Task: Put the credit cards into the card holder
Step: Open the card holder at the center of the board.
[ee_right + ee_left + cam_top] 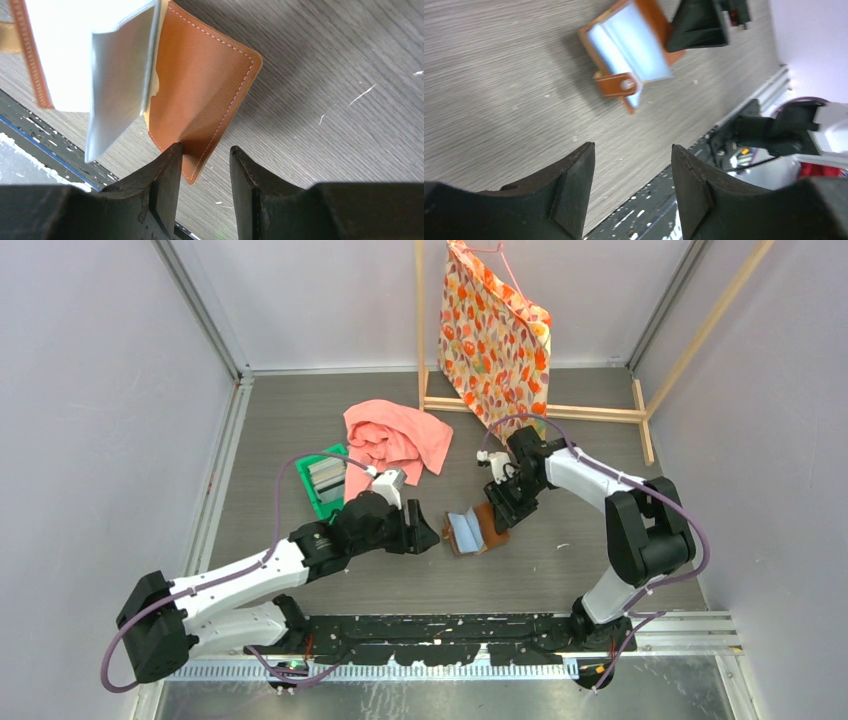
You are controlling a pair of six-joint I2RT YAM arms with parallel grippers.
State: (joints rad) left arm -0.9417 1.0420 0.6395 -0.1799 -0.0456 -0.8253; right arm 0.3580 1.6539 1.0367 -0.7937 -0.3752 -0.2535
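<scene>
Black fingers of the left gripper fill the bottom of its wrist view. They are spread wide with nothing between them, above bare grey wood-grain table. Just beyond them lies the card holder, a brown leather wallet. It is opened out with its pale grey pockets facing up and its snap tab on the edge nearest those fingers.

The right gripper meets the card holder from the opposite side. Its jaws stand slightly apart. A corner of the brown flap sits in the gap, touching one finger and creased there, while the other finger is clear of it.

From overhead, the card holder lies mid-table between the two grippers. The left gripper is just beside it, and the right gripper is at its far edge. Open table stretches from the card holder toward the arm bases and off to its right.

Left of the card holder and farther back, a green tray holds the credit cards, grey and white and too small to count. A pink cloth lies crumpled just right of the tray. Well behind the card holder, a flower-print bag hangs in a wooden frame.

Glare whitens the pockets in the right wrist view, and the picture edge cuts off part of the card holder there. Whether any pocket holds a card cannot be told.
</scene>
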